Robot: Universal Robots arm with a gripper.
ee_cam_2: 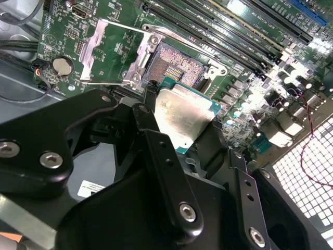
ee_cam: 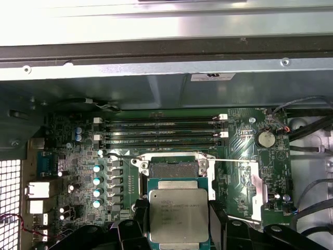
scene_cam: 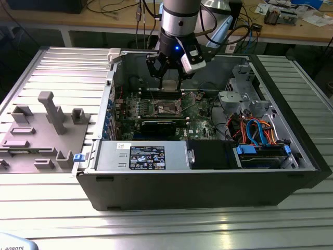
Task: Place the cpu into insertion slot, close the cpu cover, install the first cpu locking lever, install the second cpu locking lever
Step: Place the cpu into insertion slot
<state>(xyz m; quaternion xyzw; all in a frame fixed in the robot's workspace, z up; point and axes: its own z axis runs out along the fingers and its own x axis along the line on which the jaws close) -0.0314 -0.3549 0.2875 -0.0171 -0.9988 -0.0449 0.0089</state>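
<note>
My gripper [scene_cam: 169,77] hangs inside the open computer case, shut on the cpu [scene_cam: 169,84]. In both wrist views the cpu [ee_cam_2: 183,115] [ee_cam: 179,211] is a silver-topped square chip pinched at two opposite edges by black fingers [ee_cam_2: 152,107] [ee_cam: 218,216]. It hovers just above and beside the insertion slot [ee_cam_2: 180,64] [ee_cam: 174,170], whose dark pin field lies bare. The cpu cover [ee_cam_2: 111,51] [ee_cam: 258,190] is swung open, lying to one side of the slot. A thin wire locking lever [ee_cam: 231,160] stands released along the slot's edge.
Long black memory slots [ee_cam: 161,133] run behind the socket. A coin battery [ee_cam: 266,138] sits near the cover. The case walls [scene_cam: 291,172], a drive bay with blue and orange cables [scene_cam: 255,130] and a power supply [scene_cam: 140,156] ring the board. A grey fixture block [scene_cam: 41,130] lies outside on the exterior view's left.
</note>
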